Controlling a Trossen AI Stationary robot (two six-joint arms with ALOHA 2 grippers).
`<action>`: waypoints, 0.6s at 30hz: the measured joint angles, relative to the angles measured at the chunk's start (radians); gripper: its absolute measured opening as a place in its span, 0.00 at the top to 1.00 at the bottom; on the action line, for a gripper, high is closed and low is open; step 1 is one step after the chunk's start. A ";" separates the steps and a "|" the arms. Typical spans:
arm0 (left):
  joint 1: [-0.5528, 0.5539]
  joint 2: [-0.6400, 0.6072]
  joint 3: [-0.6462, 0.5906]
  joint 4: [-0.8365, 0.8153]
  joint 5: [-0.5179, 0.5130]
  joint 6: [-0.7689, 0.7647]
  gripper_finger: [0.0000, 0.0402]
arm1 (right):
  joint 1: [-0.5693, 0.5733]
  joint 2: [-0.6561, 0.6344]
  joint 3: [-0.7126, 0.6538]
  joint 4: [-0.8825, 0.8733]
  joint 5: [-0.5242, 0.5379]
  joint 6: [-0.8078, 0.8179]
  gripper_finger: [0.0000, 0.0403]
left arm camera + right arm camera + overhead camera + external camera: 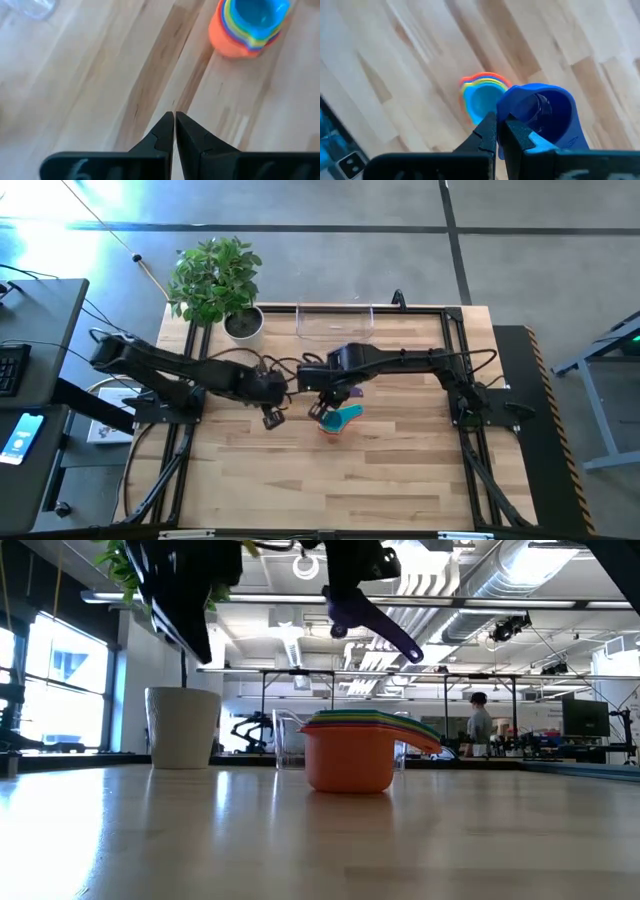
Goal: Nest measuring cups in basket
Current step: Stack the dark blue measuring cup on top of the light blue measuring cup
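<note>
Several measuring cups stand nested in one stack (338,420), orange outermost and light blue innermost, their bottom on the table (350,755) (247,25) (482,97). My right gripper (335,392) hangs just above and beside the stack, shut on a purple cup (362,615) (540,117). To the stack's left, my left gripper (272,418) (174,117) is raised off the table, shut and holding nothing. The basket (335,322), clear and low-walled, stands at the table's far edge. My right gripper holds the purple cup by its wall at the rim (504,107), one finger outside and one seemingly inside. The fingers come from above, pointing down. The cup hangs tilted and clear of the table, its handle (405,648) slanting downward over the stack.
A white plant pot (243,323) with a leafy plant stands at the far left beside the basket. Bare wooden table (330,480) lies near the front edge. A person (480,725) stands in the room far behind the table.
</note>
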 joint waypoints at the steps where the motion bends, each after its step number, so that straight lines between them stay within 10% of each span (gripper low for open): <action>1: 0.000 -0.020 0.000 0.001 -0.003 0.000 0.98 | 0.008 0.000 0.000 0.008 0.001 0.000 1.00; 18: 0.031 -0.110 -0.001 -0.046 -0.051 0.006 0.98 | 0.073 0.019 -0.082 0.081 0.037 -0.089 1.00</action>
